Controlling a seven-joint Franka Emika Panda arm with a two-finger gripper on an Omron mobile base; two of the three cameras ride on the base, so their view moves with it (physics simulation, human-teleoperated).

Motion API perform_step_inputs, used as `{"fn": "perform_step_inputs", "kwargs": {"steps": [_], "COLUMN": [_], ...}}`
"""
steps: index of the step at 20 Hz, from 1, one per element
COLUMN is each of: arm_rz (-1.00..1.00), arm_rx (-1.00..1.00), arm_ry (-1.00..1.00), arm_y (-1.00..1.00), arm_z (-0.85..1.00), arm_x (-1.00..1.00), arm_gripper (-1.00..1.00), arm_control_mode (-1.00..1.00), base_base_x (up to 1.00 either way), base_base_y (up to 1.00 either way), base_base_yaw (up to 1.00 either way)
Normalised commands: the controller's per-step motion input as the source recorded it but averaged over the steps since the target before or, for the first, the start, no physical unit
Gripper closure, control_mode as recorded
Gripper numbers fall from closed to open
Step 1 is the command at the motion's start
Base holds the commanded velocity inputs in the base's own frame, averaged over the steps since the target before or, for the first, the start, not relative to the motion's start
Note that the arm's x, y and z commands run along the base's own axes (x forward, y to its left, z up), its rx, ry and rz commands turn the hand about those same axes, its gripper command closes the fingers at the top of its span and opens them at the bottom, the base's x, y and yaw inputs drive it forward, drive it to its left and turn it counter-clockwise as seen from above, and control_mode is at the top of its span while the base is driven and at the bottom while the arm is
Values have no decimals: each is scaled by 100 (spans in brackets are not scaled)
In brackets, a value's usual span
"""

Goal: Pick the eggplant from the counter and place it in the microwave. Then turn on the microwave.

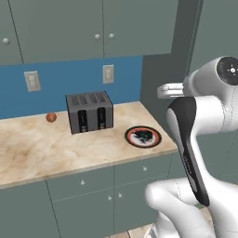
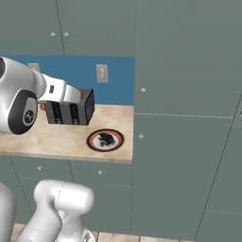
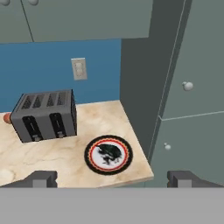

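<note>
Eggplant on round plate, seemingly centred, near toaster.

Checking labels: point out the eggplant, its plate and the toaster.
eggplant [image 3: 108, 152], hand view, middle of the dark lump.
plate [image 3: 90, 158], hand view, red-and-black rim, left side.
toaster [image 1: 90, 114], left base view, front face between the levers.

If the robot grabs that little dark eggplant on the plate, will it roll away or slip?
The eggplant looks like a small rounded lump, so it might wobble or roll if nudged. It sits on a plate with a raised-looking rim, which would probably stop it. Its skin looks smooth, so the open gripper could slip a little.
</note>
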Motion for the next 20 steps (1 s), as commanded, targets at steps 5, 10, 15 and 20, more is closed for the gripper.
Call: {"fn": "perform_step_inputs", "kwargs": {"steps": [5, 10, 15, 20], "arm_rz": [0, 0, 0, 0], "arm_rx": [0, 0, 0, 0], "arm_ry": [0, 0, 0, 0], "arm_y": [0, 0, 0, 0], "arm_z": [0, 0, 0, 0], "arm_x": [0, 0, 0, 0], "arm_gripper": [-100, -100, -100, -100], "arm_control_mode": [100, 100, 100, 100], "base_base_x": [35, 34, 31, 22], "base_base_y": [36, 35, 30, 25], "base_base_yaw": [0, 0, 0, 0]}}
